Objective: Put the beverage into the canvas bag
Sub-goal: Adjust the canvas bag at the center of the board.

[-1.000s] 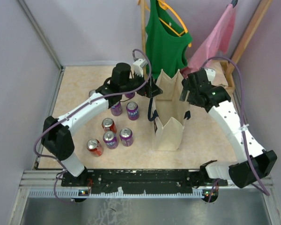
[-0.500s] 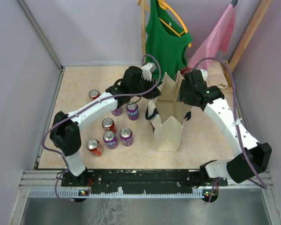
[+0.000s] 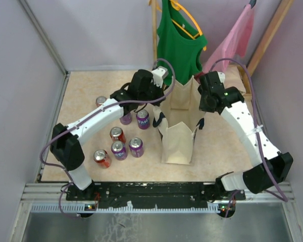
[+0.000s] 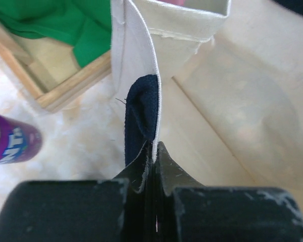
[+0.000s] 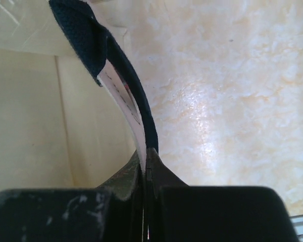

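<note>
The cream canvas bag [image 3: 178,135] stands upright in the middle of the table, mouth up. My left gripper [image 3: 163,101] is shut on its left rim, pinching the white edge and the navy strap [image 4: 140,103]. In the left wrist view the left gripper [image 4: 154,147] has its jaws pressed on that edge. My right gripper [image 3: 199,107] is shut on the right rim. The right wrist view shows the right gripper [image 5: 145,154] clamping the rim and the navy strap [image 5: 86,35]. The beverage cans, purple [image 3: 143,119] and red [image 3: 117,134], stand left of the bag.
Several more cans [image 3: 119,149] sit on the table's left half, one purple can [image 4: 10,143] beside the bag. A green tank top [image 3: 178,48] and a pink garment [image 3: 232,43] hang on a wooden rack [image 3: 154,30] behind the bag, with its wooden base [image 4: 55,91] close by.
Both grippers moved in to the bag's rim and went from open to shut on it, one at each side. The bag's mouth is drawn wider between them.
</note>
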Available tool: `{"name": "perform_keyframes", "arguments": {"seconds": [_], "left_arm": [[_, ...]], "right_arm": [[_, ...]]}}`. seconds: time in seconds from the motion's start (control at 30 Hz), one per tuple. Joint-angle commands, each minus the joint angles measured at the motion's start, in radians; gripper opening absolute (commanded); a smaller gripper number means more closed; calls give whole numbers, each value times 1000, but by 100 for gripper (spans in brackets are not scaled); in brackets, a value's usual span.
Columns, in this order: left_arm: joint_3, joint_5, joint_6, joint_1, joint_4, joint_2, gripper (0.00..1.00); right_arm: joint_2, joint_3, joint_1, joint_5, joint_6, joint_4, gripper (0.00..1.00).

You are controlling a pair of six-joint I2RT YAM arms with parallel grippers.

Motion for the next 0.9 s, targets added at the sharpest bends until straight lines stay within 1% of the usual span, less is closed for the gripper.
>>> {"name": "perform_keyframes", "arguments": {"seconds": [0.0,0.17,0.2,0.23,0.27,0.37,0.4,0.43,0.53,0.67,0.87], "left_arm": [[38,-101,117,-2,-86,-87,0],[25,-124,152,-1,-102,-118,0],[18,-121,149,0,-101,-119,5],[12,-109,143,0,-101,-118,15],[11,-85,135,-1,-102,-113,27],[21,-9,110,-1,-103,-95,51],[24,11,102,-1,-101,-89,62],[27,31,93,-1,-102,-83,66],[24,91,78,-1,-102,-71,71],[30,136,48,-1,-99,-67,79],[70,217,6,-1,-110,-35,80]], "right_arm": [[-16,98,-7,98,-51,-77,0],[-26,55,-21,93,-54,-72,0],[-30,43,-21,84,-53,-64,0],[-33,29,-21,73,-51,-52,0],[-34,18,-21,64,-49,-43,0],[-32,-9,-21,38,-44,-21,0],[-31,-16,-21,32,-44,-16,0],[-31,-22,-21,26,-44,-9,0],[-33,-35,-21,15,-46,4,0],[-42,-53,-21,7,-36,15,0],[-49,-72,-21,-6,-19,33,0]]}}
